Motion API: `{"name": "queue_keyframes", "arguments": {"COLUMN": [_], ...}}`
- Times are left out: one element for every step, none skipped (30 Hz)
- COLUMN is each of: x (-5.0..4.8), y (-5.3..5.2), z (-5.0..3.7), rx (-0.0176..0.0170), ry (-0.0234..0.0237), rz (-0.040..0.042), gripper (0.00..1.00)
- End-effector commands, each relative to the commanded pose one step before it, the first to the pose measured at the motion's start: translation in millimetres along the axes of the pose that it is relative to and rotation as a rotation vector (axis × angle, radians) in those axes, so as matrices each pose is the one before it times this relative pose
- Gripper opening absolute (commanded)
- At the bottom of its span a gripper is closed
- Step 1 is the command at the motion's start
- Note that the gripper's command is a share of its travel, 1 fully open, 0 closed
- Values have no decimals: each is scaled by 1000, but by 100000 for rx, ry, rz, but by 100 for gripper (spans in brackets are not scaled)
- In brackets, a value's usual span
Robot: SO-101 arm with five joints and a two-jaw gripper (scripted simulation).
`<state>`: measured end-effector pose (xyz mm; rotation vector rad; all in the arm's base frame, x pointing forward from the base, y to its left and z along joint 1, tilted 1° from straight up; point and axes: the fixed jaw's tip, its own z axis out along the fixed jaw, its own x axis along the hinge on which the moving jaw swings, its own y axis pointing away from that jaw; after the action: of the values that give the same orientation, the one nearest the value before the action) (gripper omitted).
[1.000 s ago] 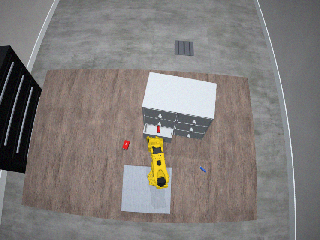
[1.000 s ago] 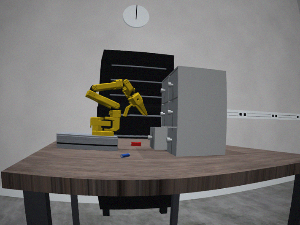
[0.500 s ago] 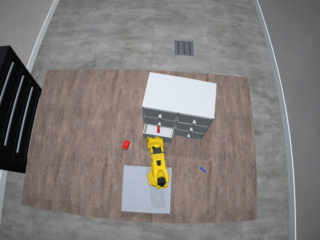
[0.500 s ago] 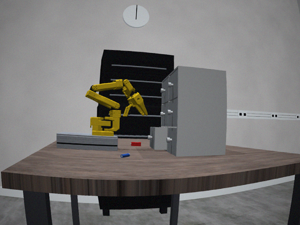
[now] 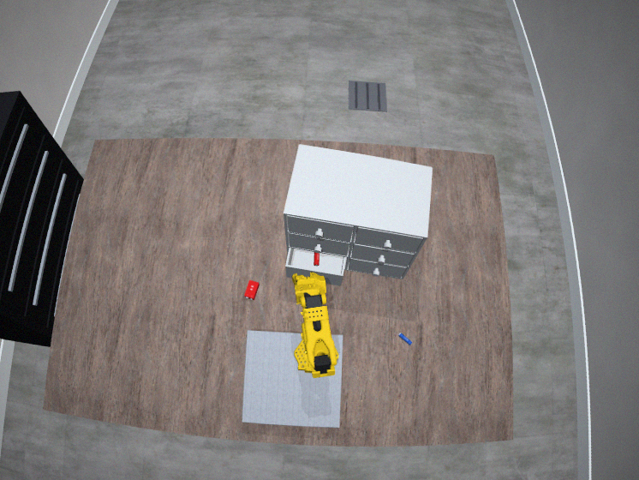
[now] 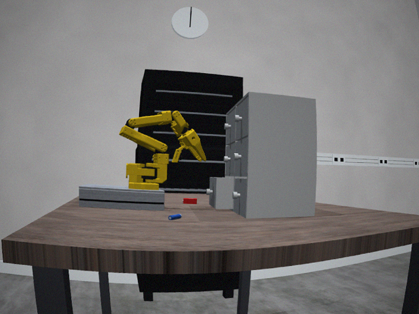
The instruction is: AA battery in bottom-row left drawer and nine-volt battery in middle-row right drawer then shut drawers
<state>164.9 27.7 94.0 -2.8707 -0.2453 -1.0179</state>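
Gripper (image 6: 189,158), jaws part open and empty, hangs above the front of the open bottom-left drawer (image 5: 289,264) holding the AA battery (image 5: 316,256), with the nine-volt (image 5: 251,290) on the table nearby; an off-centre push risks jamming that drawer ajar

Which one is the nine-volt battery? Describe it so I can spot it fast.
In the top view, find the white chest. Left of its open bottom drawer, on the table, lies the nine-volt battery: a small red block with two pale terminals, unlike the round blue cylinder far right.
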Motion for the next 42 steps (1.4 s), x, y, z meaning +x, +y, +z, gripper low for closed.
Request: {"name": "queue_keyframes", "arguments": {"x": [3527, 1, -1, 1, -1, 1, -1, 1, -1, 1, -1, 1, -1, 1, 0, 0, -4068, -4079, -4085, -4080, -4070, -4049, -230, -195, -163, -125, -3882, -42, -2, 15, -1, 0, 0, -1470, -1634, -1792, -1953, -2107, -2263, -2412, -2563, -2707], "y": [-1820, 0, 0, 0, 0, 0, 0, 0, 0, 0, 0, 0, 0, 0, 0, 0, 2357, 2279, 2203, 2127, 2054, 1982, 1968, 1965, 1965, 1966, 1808, 1937, 1945, 935, 0, 0, 0, -277, -286, -294, -301, -308, -314, -319, -323, -327], "z": [-1537, 0, 0, 0, 0, 0, 0, 0, 0, 0, 0, 0, 0, 0, 0, 0, -1019, -862, -705, -552, -399, -250, -132, -62, 8, 75, 178, 277, 342, 188, 0, 0, 0, 4034, 3994, 3946, 3894, 3836, 3774, 3705, 3632, 3553], "rx": [799, 0, 0, 0, 0, 0, 0, 0, 0, 0, 0, 0, 0, 0, 0, 0, -883, -873, -863, -853, -843, -832, -853, -883, -914, -944, -876, -980, -1010, -494, 0, 0, 0, 143, 141, 139, 137, 135, 132, 130, 128, 126], "ry": [2303, 1, -1, 1, -1, 1, -1, 1, -1, 1, -1, 1, -1, 1, 0, 0, -565, -570, -577, -582, -590, -594, 1763, 1757, 1749, 1744, -627, 1729, 1720, 823, -1, 0, 0, -915, -916, -915, -916, -915, -917, -916, -917, -916], "rz": [-1320, 0, 0, 0, 0, 0, 0, 0, 0, 0, 0, 0, 0, 0, 0, 0, 304, 309, 314, 319, 324, 329, 324, 309, 294, 278, 273, 268, 252, 115, 0, 0, 0, 48, 48, 47, 46, 45, 44, 44, 43, 42], "gripper": [21, 21, 21, 21, 21, 21, 21, 21, 21, 21, 21, 21, 21, 21, 21, 21, 21, 21, 21, 21, 21, 21, 21, 21, 21, 21, 21, 21, 21, 21, 21, 21, 21, 21, 21, 21, 21, 21, 21, 21, 21, 21]}}
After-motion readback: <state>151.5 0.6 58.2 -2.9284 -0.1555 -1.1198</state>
